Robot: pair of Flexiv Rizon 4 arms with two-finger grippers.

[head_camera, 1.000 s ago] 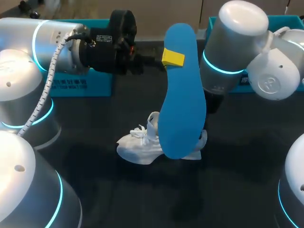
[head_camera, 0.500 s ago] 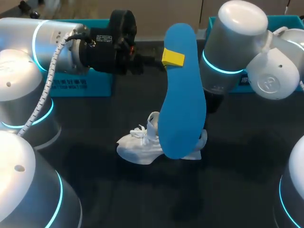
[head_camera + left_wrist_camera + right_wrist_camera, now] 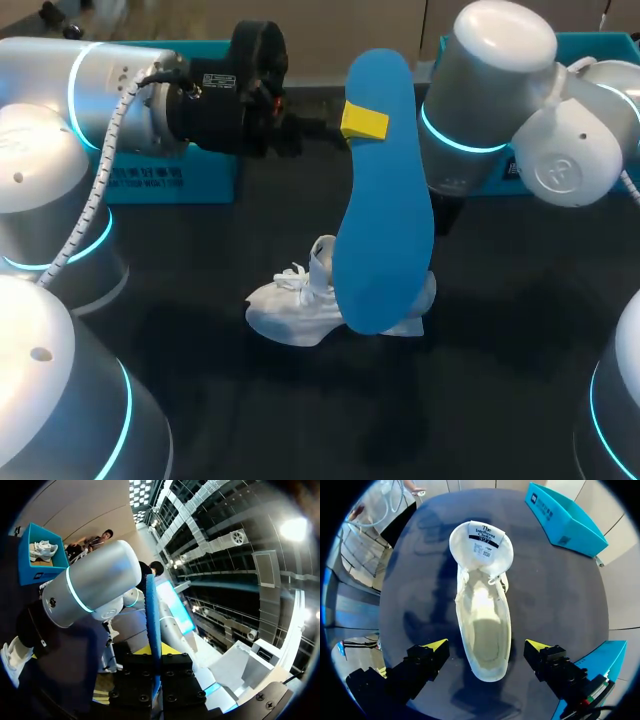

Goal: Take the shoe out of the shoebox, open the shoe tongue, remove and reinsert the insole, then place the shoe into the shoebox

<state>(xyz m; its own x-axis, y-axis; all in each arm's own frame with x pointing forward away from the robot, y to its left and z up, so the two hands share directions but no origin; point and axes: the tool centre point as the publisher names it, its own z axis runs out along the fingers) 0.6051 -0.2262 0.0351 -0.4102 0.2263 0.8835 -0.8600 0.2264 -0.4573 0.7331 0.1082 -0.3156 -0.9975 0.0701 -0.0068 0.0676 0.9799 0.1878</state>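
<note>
Dark matte table [image 3: 520,330]; spare white shoe [image 3: 42,550] lying inside far blue box [image 3: 31,571].

White lace-up fabric shoe [image 3: 482,625] rests sole-down, tongue folded open, inside bare. Blue foot-shaped foam insole [image 3: 385,230] upright, raised over it.

Black-and-white printed label [image 3: 481,539] is sitting on the shoe's [image 3: 484,630] opened tongue [image 3: 464,550] in the right wrist view, dark print is running along the left blue shoebox's [image 3: 150,180] front wall in the head view, neither reading out reliably.
</note>
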